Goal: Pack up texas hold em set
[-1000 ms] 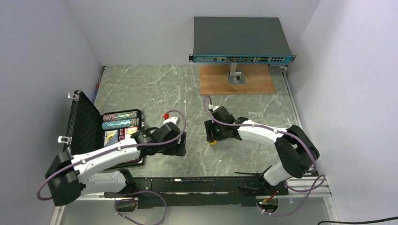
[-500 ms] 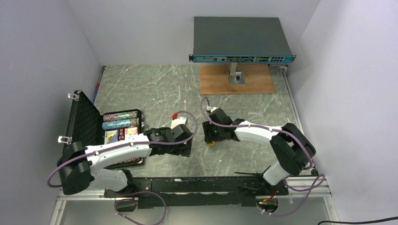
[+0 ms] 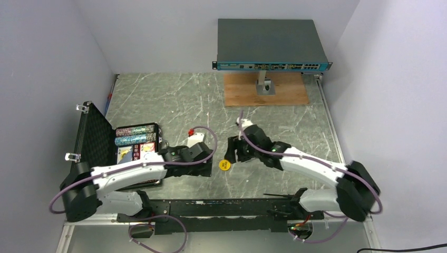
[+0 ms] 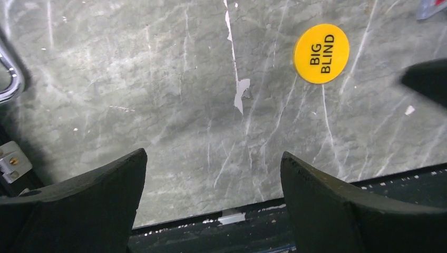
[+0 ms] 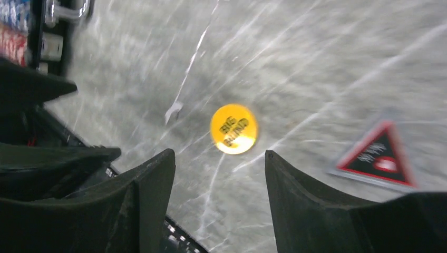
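Observation:
The black briefcase (image 3: 129, 150) lies open at the left, its foam lid (image 3: 95, 136) upright, with rows of chips (image 3: 134, 135) and a card box inside. A yellow "BIG BLIND" disc (image 3: 225, 165) lies flat on the table between my grippers; it also shows in the left wrist view (image 4: 321, 53) and the right wrist view (image 5: 234, 128). My left gripper (image 4: 213, 158) is open and empty, low over the table left of the disc. My right gripper (image 5: 219, 155) is open and empty, just behind the disc. A red triangular token (image 5: 379, 155) lies to its right.
A big grey network switch (image 3: 271, 45) stands on a stand over a wooden board (image 3: 266, 90) at the back. The briefcase's silver handle (image 4: 8, 79) is close to my left gripper. A black rail (image 3: 221, 208) runs along the near edge.
The yellow disc, earlier under my right gripper, now lies bare a little nearer and left. My right arm has swung its elbow right. My left gripper stayed in place.

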`<move>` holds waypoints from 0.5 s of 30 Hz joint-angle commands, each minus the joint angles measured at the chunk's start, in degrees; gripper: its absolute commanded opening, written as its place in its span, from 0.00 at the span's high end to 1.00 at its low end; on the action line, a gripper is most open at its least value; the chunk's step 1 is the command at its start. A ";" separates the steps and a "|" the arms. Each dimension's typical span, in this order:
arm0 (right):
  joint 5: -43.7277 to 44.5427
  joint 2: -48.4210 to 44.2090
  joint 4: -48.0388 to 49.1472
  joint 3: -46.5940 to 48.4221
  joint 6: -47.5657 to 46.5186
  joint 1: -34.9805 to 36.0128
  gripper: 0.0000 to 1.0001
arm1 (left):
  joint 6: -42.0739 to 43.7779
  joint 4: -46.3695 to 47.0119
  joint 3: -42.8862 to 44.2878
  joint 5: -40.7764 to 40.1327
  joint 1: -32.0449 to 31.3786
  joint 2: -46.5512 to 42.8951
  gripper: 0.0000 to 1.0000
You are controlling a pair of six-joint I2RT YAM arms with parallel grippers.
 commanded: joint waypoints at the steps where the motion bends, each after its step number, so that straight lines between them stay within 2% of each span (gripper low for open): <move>1: 23.35 -11.14 -8.93 -1.08 1.67 -1.47 0.33 | 1.06 4.14 5.95 2.52 -0.35 8.98 0.04; 3: 30.31 -16.47 -12.64 -2.77 3.35 -2.62 0.33 | 2.65 2.30 12.04 2.75 -0.38 16.12 0.06; 5: 33.53 -23.67 -13.91 -5.56 4.90 -3.67 0.33 | 2.77 -0.55 18.26 2.15 -0.42 23.12 0.11; 8: 33.66 -36.80 -12.60 -11.22 5.41 -4.55 0.33 | 4.56 0.15 24.23 3.84 -0.62 30.52 0.12; 11: 33.87 -47.23 -11.99 -14.17 5.48 -4.72 0.32 | 5.97 -1.58 30.04 3.99 -0.54 37.20 0.07; 15: 34.59 -51.91 -11.20 -15.57 4.26 -4.81 0.32 | 9.21 -2.93 34.96 5.32 -0.53 43.43 0.06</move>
